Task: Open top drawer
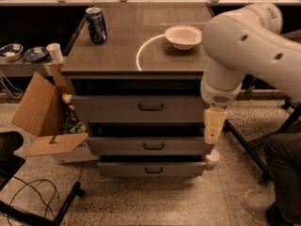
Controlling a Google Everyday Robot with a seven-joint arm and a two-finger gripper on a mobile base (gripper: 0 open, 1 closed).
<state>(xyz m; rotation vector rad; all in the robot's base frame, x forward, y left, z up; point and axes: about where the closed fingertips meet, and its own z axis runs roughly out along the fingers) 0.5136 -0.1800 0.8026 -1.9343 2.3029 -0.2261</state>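
The top drawer (113,109) is the tallest grey front of three in a metal cabinet, with a small dark loop handle (151,107) at its middle. A dark gap shows above its front. Two shorter drawers, the middle (141,146) and the bottom (141,169), sit below it. My white arm (244,46) reaches in from the right and covers the cabinet's right corner. My gripper (212,125), cream coloured, hangs down at the right end of the top drawer's front, well right of the handle and apart from it.
A blue soda can (96,25) and a white bowl (183,36) stand on the cabinet top (122,55). An open cardboard box (40,112) leans at the left. A black chair base (33,197) lies at the lower left. A person's leg (282,168) and a black stand leg (244,147) are at the right.
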